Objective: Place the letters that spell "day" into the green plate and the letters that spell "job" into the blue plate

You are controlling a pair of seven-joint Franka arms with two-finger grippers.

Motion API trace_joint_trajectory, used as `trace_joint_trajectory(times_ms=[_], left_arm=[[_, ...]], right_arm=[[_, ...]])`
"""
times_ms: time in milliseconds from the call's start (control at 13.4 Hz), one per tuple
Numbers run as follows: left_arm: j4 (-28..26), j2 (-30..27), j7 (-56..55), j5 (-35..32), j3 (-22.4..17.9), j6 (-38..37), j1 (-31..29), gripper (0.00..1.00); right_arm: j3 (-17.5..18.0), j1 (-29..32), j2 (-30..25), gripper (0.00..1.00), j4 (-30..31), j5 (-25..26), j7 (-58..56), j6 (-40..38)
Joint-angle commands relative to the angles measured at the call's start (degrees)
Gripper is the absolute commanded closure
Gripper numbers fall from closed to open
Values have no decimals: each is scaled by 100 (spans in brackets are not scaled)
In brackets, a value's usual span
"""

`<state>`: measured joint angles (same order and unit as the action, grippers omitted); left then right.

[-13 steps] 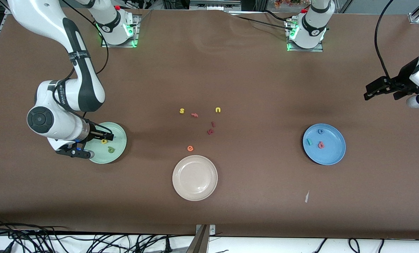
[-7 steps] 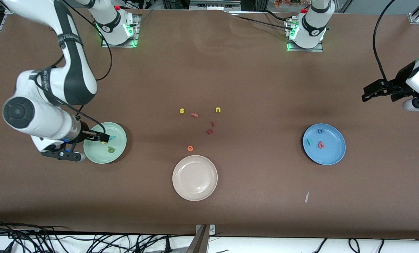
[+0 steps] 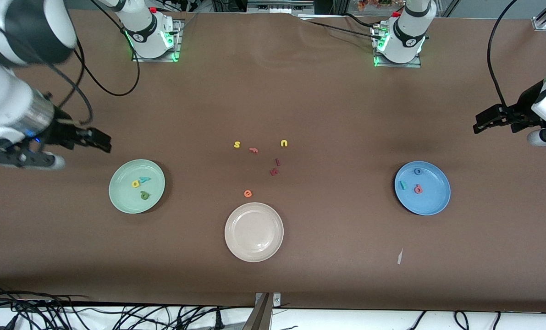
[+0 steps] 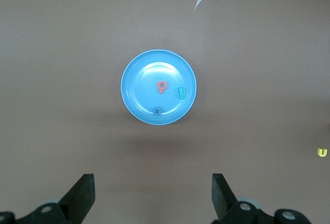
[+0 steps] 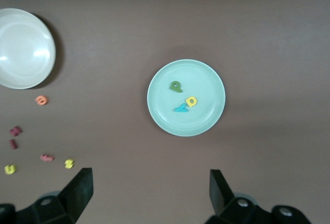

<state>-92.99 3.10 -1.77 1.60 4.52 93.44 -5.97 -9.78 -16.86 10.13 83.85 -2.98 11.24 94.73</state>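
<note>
Table (image 3: 328,101) bears plates (image 3: 254,232), letters (image 3: 237,145)

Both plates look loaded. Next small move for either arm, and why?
Probably none beyond parking. The green plate holds the yellow a, teal y and olive d; the blue plate holds j, o and b. The right gripper and left gripper are open, empty.

The right gripper (image 3: 99,140) is lifting away from the green plate (image 3: 121,201), now hanging empty and spread wide over the bare table near the right arm's edge, uncovering the teal letter (image 3: 144,179) beside the yellow one (image 3: 135,184).
</note>
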Motion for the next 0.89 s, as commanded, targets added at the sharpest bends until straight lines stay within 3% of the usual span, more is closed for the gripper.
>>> trace_joint_trajectory(times_ms=[0,298,596,820], left_arm=[[-9,-55,116,24,5,25,-45,0],[-9,-46,116,24,5,25,-36,0],[-17,-46,116,33,13,25,-18,0],[-17,-38,116,33,13,25,-18,0]], right_arm=[[47,7,-599,0,473,192,-104,62],[178,-2,-688,0,816,253,-122,361],[905,585,-907,0,1098,439,-122,388],[987,649,-917,0,1029,439,-78,380]])
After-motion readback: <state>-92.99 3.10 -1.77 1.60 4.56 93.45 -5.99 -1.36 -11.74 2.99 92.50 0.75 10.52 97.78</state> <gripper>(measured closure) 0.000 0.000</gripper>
